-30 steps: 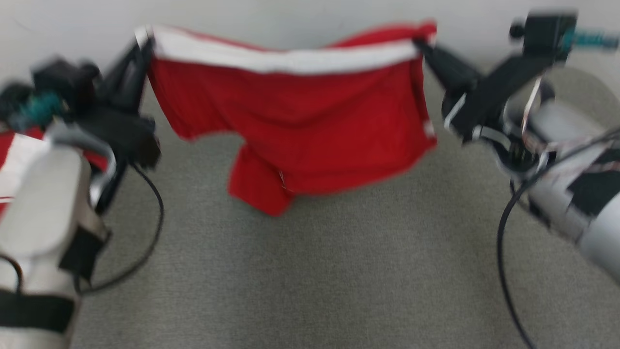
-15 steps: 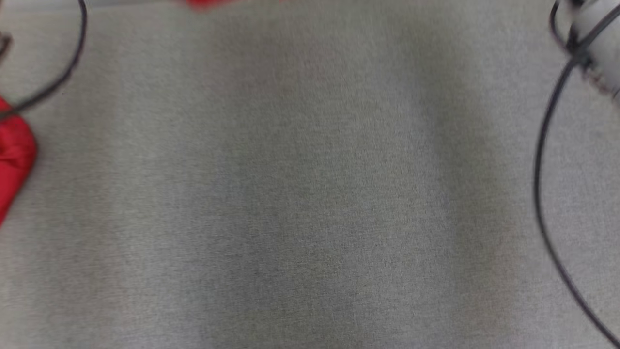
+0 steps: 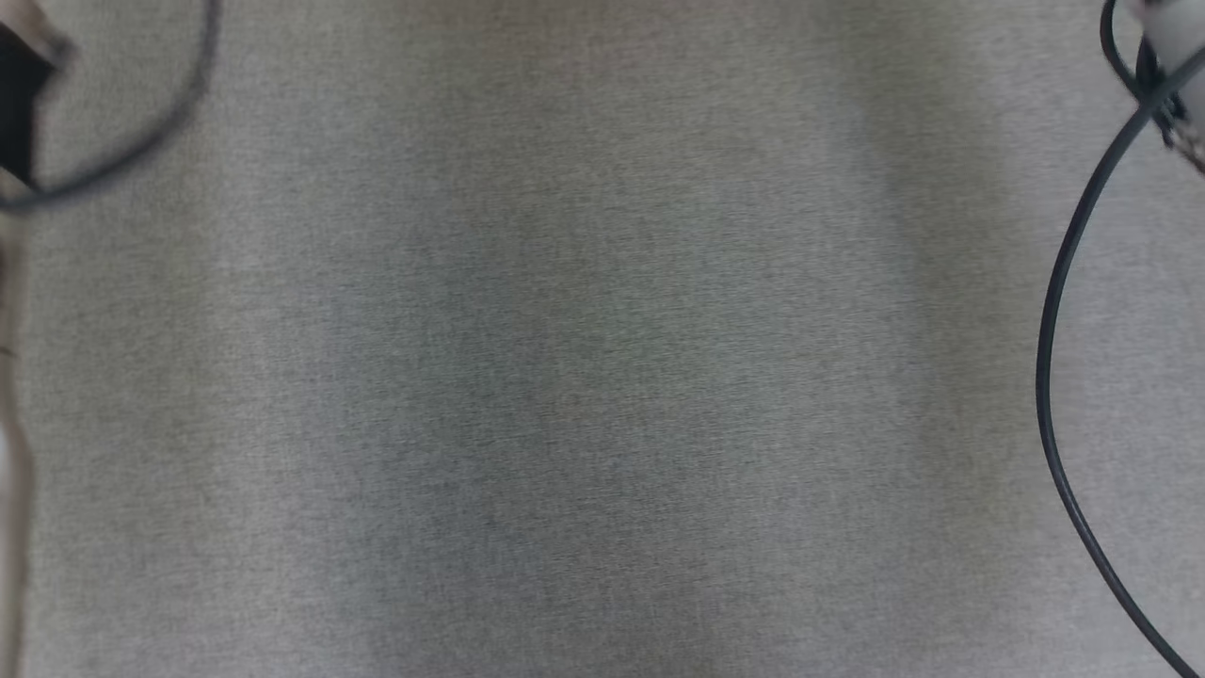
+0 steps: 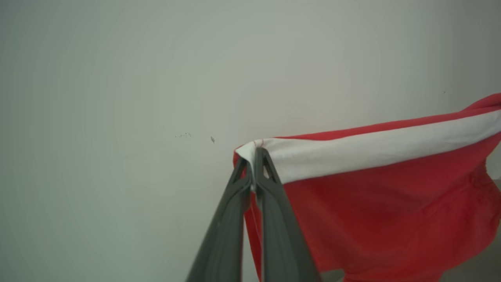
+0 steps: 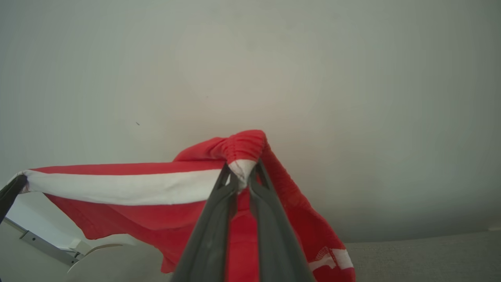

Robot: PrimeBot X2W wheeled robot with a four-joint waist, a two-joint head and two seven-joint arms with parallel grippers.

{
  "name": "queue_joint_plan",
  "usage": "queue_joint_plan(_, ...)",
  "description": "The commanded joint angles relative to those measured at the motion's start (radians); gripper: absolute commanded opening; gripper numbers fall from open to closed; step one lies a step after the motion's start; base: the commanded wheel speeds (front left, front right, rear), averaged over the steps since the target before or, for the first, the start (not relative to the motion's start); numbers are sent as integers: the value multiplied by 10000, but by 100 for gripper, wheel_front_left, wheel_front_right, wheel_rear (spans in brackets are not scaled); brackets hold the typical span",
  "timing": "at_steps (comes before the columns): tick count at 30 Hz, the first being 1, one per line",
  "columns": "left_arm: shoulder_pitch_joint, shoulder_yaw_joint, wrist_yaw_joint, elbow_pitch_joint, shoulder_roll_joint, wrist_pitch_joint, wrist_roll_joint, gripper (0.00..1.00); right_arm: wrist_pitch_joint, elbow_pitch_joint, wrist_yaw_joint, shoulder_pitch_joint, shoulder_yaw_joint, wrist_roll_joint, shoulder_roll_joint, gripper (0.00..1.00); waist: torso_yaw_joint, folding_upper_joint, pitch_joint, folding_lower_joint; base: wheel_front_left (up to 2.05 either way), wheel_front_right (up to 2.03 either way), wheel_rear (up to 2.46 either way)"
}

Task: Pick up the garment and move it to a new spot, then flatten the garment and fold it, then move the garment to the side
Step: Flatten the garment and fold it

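The garment [image 4: 383,203] is red with a broad white band along its top edge. It hangs stretched in the air between my two grippers, in front of a pale wall. In the left wrist view my left gripper [image 4: 253,156] is shut on one corner of the white band. In the right wrist view my right gripper [image 5: 242,172] is shut on the other, bunched corner of the garment [image 5: 129,186], and red cloth drapes down on both sides of its fingers. The left gripper's dark fingertips [image 5: 9,192] show at that view's far left, on the band's end.
The head view looks down on a grey fabric surface [image 3: 602,377]. A black cable [image 3: 1054,377] loops down its right side and another cable [image 3: 141,151] curves at the top left. A pale wall [image 4: 117,98] stands behind the garment. A white frame [image 5: 47,246] sits low at the left.
The head camera has tilted down, so the garment and both grippers have slid out of the top of its picture. The grips look unchanged.
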Motion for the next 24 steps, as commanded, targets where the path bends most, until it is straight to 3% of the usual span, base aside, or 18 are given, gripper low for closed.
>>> queue_joint_plan(1,475,46,86,-28,-24,-222,-189,0,-120,-248,-6,306,195,-93,-135,0,166,-3,56,-2,0,0,0)
queue_joint_plan(8,2760,64,185,-1065,82,-578,-433,0,-560,-1507,-6,1966,1048,11,-568,0,219,-3,-616,-2,0,0,0)
queue_joint_plan(13,5113,492,487,-2573,219,-649,-935,0,-1037,-2470,-6,3419,1590,9,-975,0,179,-3,-1328,-2,0,0,0)
queue_joint_plan(24,10572,1176,1475,-6089,46,-657,-1726,0,-1652,-3597,-6,6379,1931,-145,-1581,0,36,-3,-2537,-2,0,0,0)
